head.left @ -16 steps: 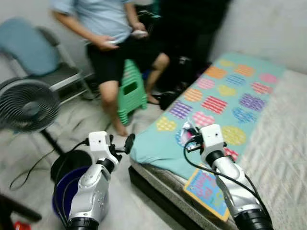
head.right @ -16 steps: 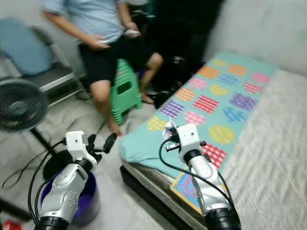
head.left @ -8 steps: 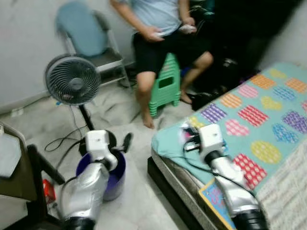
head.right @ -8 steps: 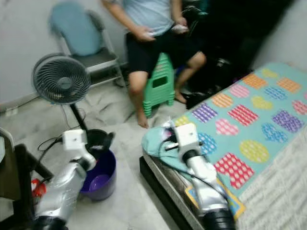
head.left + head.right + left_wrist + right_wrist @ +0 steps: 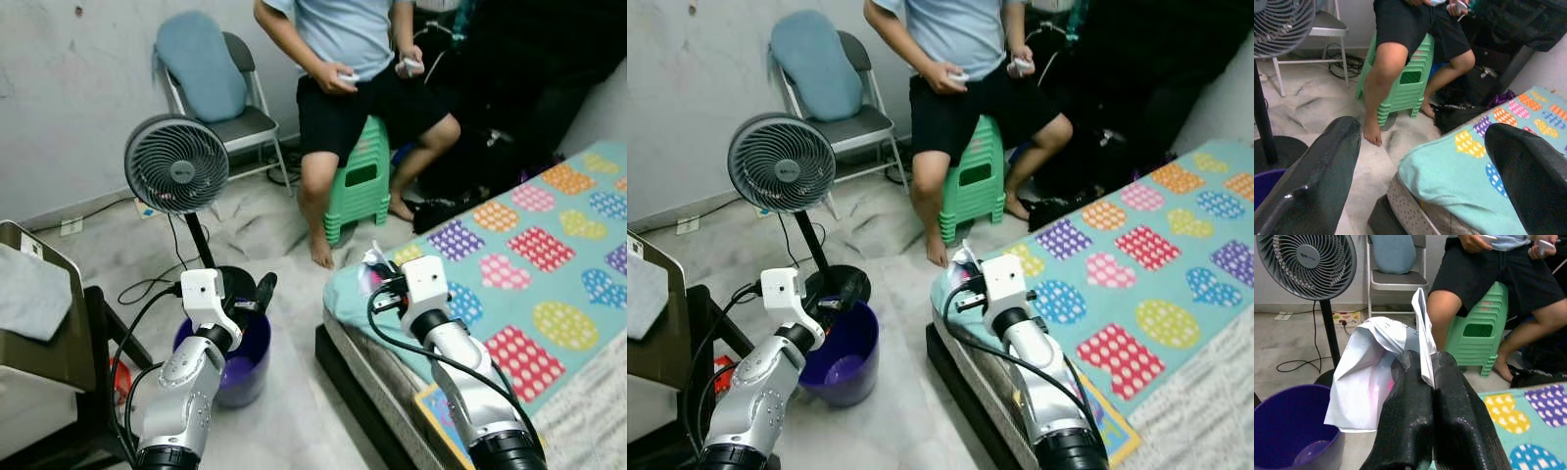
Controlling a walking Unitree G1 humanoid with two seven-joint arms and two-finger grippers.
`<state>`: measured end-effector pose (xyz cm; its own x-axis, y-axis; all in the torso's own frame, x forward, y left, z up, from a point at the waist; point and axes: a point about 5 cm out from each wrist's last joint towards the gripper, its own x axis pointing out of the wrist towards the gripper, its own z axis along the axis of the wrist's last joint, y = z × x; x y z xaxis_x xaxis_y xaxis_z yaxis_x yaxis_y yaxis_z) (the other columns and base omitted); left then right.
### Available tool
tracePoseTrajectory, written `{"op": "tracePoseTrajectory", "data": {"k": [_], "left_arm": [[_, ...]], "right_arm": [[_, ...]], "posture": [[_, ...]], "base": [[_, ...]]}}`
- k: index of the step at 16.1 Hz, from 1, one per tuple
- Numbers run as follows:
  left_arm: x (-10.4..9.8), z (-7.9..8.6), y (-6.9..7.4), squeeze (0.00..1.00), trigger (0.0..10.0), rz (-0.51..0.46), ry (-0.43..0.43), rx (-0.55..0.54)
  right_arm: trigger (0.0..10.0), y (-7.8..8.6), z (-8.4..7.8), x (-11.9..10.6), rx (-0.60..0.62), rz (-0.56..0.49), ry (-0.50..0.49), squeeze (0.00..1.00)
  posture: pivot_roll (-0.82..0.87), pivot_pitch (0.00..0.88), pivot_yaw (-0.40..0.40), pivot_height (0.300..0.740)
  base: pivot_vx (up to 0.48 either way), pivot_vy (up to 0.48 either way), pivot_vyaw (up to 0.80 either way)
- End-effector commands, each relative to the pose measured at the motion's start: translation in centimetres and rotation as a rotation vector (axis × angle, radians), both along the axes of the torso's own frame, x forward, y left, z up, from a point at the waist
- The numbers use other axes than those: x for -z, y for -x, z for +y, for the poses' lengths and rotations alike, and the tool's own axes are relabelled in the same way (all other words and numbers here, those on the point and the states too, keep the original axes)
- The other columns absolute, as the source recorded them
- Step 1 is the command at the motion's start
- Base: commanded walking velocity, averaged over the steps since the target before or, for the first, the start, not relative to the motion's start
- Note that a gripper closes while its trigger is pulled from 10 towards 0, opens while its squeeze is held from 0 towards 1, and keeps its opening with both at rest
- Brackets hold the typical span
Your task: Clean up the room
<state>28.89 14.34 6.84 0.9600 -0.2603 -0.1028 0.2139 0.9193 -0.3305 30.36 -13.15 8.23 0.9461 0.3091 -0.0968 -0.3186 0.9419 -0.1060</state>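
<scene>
My right gripper (image 5: 1425,363) is shut on a crumpled white paper wrapper (image 5: 1367,368), held over the near corner of the bed (image 5: 509,257). In the left eye view the paper (image 5: 373,264) pokes up ahead of the right gripper (image 5: 380,286). A purple bucket (image 5: 246,358) stands on the floor left of the bed, also seen as the bucket (image 5: 1288,430) below the paper. My left gripper (image 5: 258,294) hangs open above the bucket's far rim, its fingers (image 5: 1327,161) spread wide with nothing between them.
A standing fan (image 5: 176,164) with a black base is just behind the bucket. A person (image 5: 358,54) sits on a green stool (image 5: 359,186), a folding chair (image 5: 223,90) beside them. A dark stand with a box (image 5: 34,308) is at my left. A colourful book (image 5: 436,409) lies by the bed's edge.
The camera has swung left, bringing the fan, chair and bucket further into view. Both arms have turned with the camera; the right gripper still holds the paper.
</scene>
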Motion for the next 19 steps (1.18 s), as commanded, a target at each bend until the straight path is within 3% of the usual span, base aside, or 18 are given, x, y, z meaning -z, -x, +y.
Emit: {"op": "tracePoseTrajectory", "data": {"k": [1,12,19], "left_arm": [[-0.5,0.3,-0.1,0.00,10.0,-0.026,-0.007,-0.004],[-0.1,0.6,-0.2,0.00,10.0,0.004,-0.027,-0.031],[0.1,1.2,-0.7,0.00,10.0,0.017,-0.088,-0.105]], "right_arm": [[10.0,-0.2,0.0,-0.3,-0.004,-0.008,-0.005,0.00],[10.0,-0.1,0.3,-0.3,-0.033,-0.009,0.008,0.00],[10.0,-0.2,1.0,-0.4,-0.078,-0.024,0.023,0.00]], "posture": [[-0.15,0.000,0.016,0.740],[-0.15,0.000,0.017,0.740],[-0.14,0.000,0.010,0.740]], "base": [[0.307,0.000,0.00],[0.224,0.000,0.00],[0.000,0.000,0.75]]}}
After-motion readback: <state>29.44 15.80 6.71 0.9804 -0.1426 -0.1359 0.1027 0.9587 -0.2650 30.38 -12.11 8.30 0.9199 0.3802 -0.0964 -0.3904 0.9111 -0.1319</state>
